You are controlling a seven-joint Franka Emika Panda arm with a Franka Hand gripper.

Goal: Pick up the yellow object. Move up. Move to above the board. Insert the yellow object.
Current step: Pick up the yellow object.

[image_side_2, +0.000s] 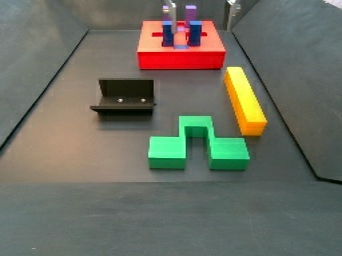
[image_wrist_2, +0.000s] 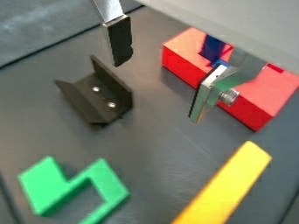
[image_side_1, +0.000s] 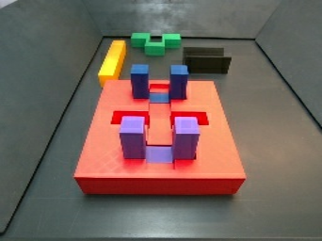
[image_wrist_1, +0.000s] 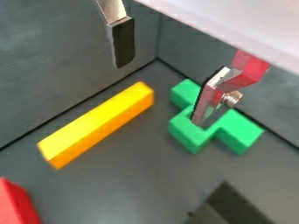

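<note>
My gripper (image_wrist_1: pixel 163 66) hangs above the floor with its two silver fingers (image_wrist_1: pixel 121 39) spread wide and nothing between them. Below it in a wrist view lies the yellow object (image_wrist_1: pixel 97 124), flat on the dark floor, untouched, its long side running diagonally. Just beside one end of it sits the green notched block (image_wrist_1: pixel 211 126), close but apart as far as I can tell. In a side view the bar (image_side_2: pixel 243 98) lies between that green block (image_side_2: pixel 197 142) and the board (image_side_2: pixel 181 50), one end close to the board's corner. The fixture (image_side_2: pixel 124 97) stands off to the other side.

My worry is the descent: if I come down off-centre or unaligned with the bar's narrow width, a finger may land on top or nudge the green block. Gripping near an end would likely let the bar tilt.
</note>
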